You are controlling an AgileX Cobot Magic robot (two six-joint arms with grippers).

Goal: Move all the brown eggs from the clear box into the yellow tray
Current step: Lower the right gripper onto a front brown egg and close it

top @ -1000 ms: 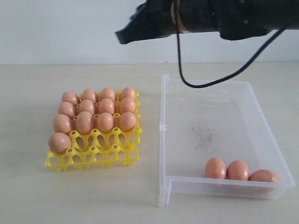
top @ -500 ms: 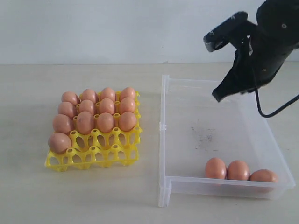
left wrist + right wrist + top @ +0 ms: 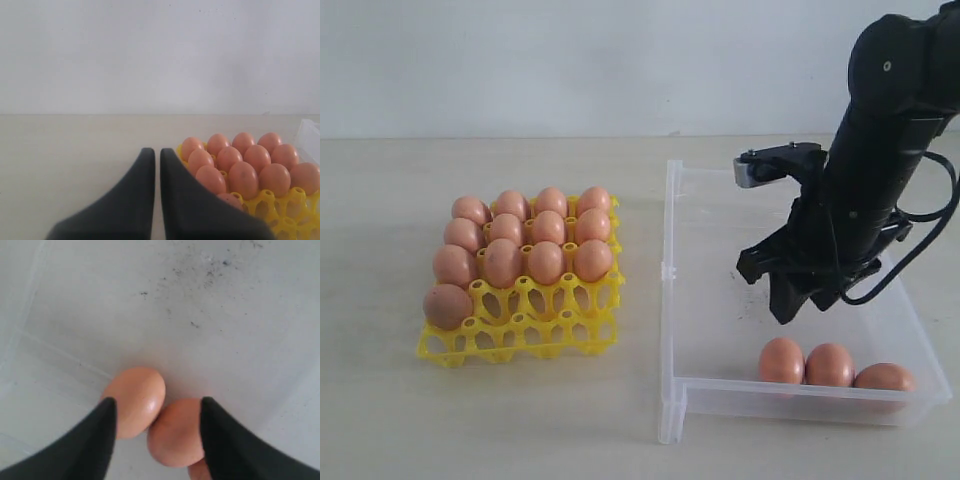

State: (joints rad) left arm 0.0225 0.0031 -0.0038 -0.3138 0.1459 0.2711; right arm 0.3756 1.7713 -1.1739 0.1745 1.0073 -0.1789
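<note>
Hovering over three eggs in the box

Right gripper hangs low inside the box, jaws spread and gripping nothing. In its wrist view the two fingers straddle a pair of touching eggs, with a sliver of a third just beside them. All three lie in a row against the box's near wall, toward the right corner. The leftmost sits just below the fingertips. Dark scuffs mark the floor behind.

Tray stands on the table left of the box, near it but not touching. Thirteen eggs are seated in it: three full rows of four at the back, and one more at the left end of the next row.

Left gripper — fingers pressed together, only a hairline slit between them, holding nothing. It sits over bare table, and its wrist view shows the filled rows of the tray just ahead and to one side.
</note>
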